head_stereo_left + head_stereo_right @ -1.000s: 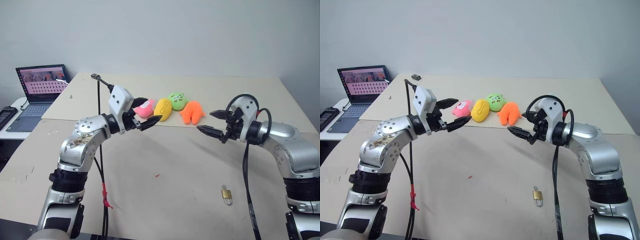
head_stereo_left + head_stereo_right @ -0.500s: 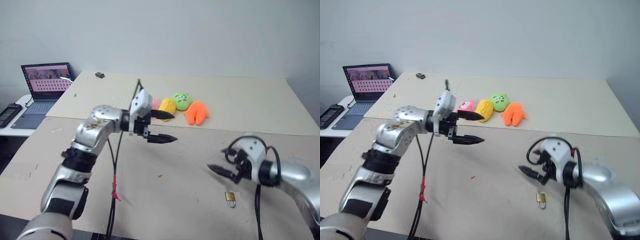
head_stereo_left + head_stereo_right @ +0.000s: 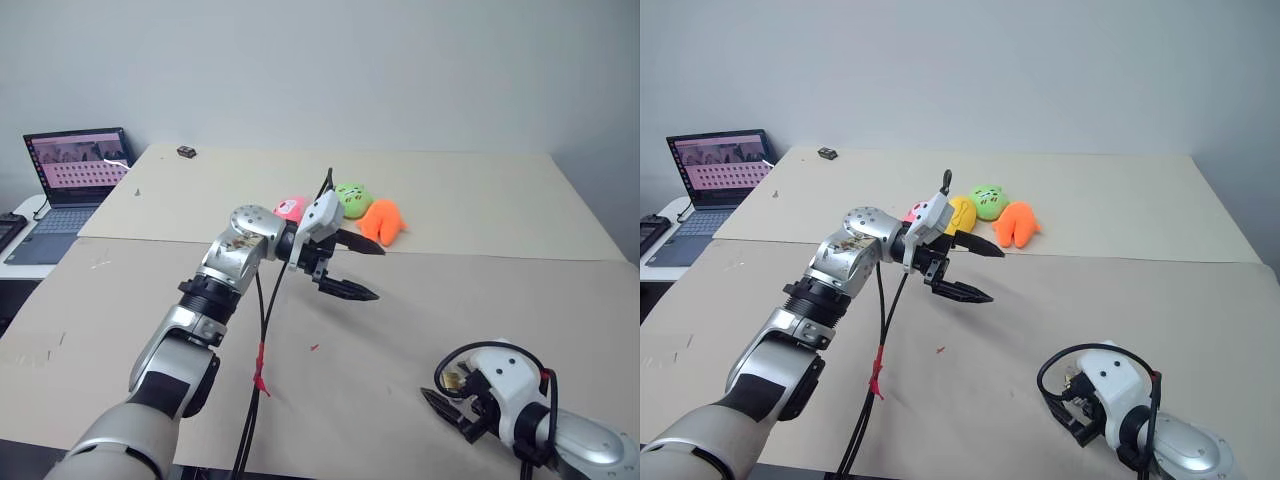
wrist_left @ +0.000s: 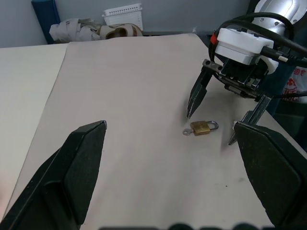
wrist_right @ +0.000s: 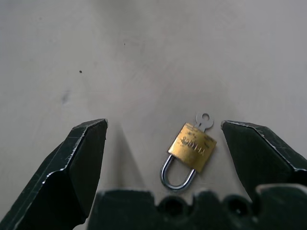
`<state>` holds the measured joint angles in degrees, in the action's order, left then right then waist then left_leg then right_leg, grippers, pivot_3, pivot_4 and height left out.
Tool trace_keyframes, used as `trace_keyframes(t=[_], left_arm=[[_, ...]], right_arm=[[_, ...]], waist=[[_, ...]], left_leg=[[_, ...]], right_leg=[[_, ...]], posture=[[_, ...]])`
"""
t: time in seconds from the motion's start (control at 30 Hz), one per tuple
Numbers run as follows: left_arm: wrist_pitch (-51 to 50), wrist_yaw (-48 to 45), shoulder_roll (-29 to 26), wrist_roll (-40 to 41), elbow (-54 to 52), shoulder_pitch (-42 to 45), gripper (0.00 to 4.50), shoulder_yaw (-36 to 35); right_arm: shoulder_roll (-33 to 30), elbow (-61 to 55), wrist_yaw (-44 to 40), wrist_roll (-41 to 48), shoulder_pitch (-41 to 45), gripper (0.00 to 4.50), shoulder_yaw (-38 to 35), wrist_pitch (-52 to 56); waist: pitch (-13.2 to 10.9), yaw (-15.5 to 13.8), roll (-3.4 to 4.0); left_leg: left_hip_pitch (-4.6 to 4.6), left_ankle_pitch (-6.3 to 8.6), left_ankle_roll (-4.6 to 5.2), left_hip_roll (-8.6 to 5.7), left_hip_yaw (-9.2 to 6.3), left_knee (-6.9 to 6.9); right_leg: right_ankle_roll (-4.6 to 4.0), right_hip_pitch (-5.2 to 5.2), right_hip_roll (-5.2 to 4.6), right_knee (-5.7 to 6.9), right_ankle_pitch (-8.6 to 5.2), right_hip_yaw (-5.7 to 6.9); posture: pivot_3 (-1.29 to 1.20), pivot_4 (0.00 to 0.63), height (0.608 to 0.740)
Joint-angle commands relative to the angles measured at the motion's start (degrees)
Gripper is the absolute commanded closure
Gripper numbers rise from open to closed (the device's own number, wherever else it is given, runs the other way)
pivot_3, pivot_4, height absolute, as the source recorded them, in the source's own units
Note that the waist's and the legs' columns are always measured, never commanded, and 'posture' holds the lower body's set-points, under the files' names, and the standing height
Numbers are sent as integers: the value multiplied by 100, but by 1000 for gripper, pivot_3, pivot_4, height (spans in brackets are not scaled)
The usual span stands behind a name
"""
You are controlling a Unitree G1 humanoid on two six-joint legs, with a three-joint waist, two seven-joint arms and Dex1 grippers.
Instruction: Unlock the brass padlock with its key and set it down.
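Observation:
The brass padlock (image 5: 192,146) lies flat on the tan table (image 3: 480,200), near its front edge on the right. Its silvery shackle looks closed. A small silver key (image 5: 204,120) sticks out of the body's bottom. My right gripper (image 4: 210,128) hovers low over the padlock, open, one finger on each side and not touching it. Over the middle of the table my left gripper (image 3: 377,273) is held up in the air, open and empty, pointing toward the right, and its wrist view takes in the padlock (image 4: 201,127).
Pink (image 3: 290,207), yellow (image 3: 960,212), green (image 3: 352,198) and orange (image 3: 380,220) plush toys sit in a row at mid-table. A laptop (image 3: 75,170) stands off the table's far left. A small dark object (image 3: 186,151) lies at the far left corner. Black cables (image 3: 262,350) hang from my left arm.
My right gripper has dropped and drawn back toward me, ending astride the padlock. My left gripper has swung right, over the table's middle. Both stayed open.

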<state>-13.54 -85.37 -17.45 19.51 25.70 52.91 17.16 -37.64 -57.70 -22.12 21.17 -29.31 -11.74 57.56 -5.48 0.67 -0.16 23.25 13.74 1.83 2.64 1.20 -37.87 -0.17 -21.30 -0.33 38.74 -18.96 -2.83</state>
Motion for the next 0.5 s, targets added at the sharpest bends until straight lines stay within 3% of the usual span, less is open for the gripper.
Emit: trace_keyframes(t=[0.03, 0.5], left_arm=[[2, -63, 14, 10, -159, 84, 0, -110], [-284, 117, -260, 19, -618, -50, 0, -216]], right_arm=[[43, -136, 97, -138, -62, 21, -48, -131], [347, 704, 101, -598, -260, 21, 217, -914]], waist=[[0, -1, -1], [0, -1, 0]], left_leg=[[2, 0, 0, -1, 0, -1], [12, 9, 14, -9, -10, 0]], right_leg=[[1, -1, 0, 0, 0, 0], [21, -3, 3, 7, -13, -13]], posture=[[0, 150, 650], [0, 150, 650]])
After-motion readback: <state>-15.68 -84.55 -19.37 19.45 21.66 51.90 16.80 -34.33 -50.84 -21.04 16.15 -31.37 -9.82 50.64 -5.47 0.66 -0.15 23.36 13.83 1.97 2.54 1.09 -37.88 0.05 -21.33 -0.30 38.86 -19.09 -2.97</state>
